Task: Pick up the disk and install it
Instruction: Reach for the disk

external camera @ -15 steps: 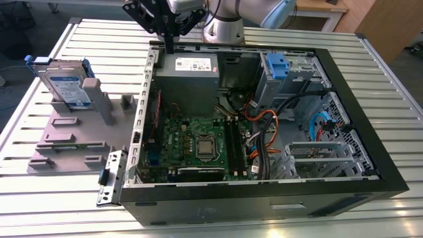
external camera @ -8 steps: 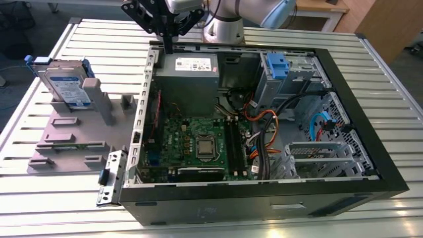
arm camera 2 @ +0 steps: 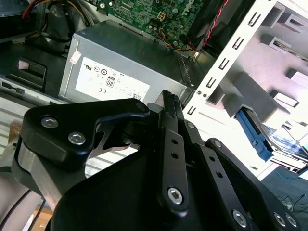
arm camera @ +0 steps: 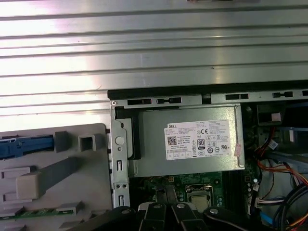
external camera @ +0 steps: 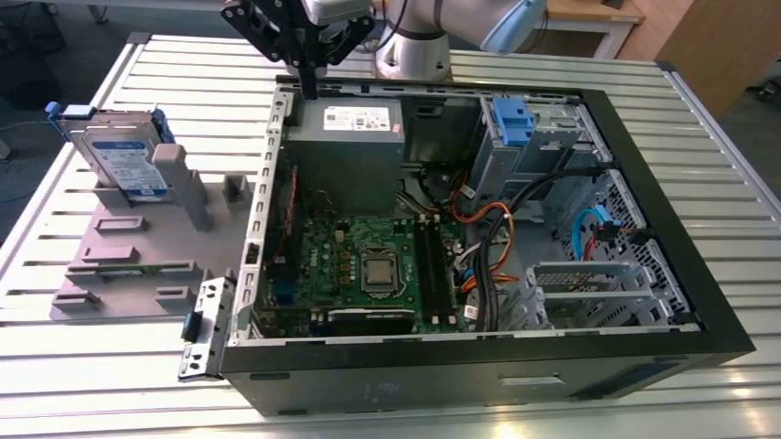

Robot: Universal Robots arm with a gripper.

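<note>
Grey rack (external camera: 134, 265) off case's (external camera: 427, 375) side (exterior view's left) holding disk (external camera: 120, 160) on edge; hovering over case's far left corner with claw (external camera: 309, 87) pinched together, empty; disk well apart, leftward.

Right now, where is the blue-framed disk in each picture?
Exterior view: the disk stands in the grey holder, at the exterior view's left of the case.
Second wrist view: the disk, past the case's pale edge.
First wrist view: the disk, blue frame showing, beside the case.
Shared landmark: the power supply.
</note>
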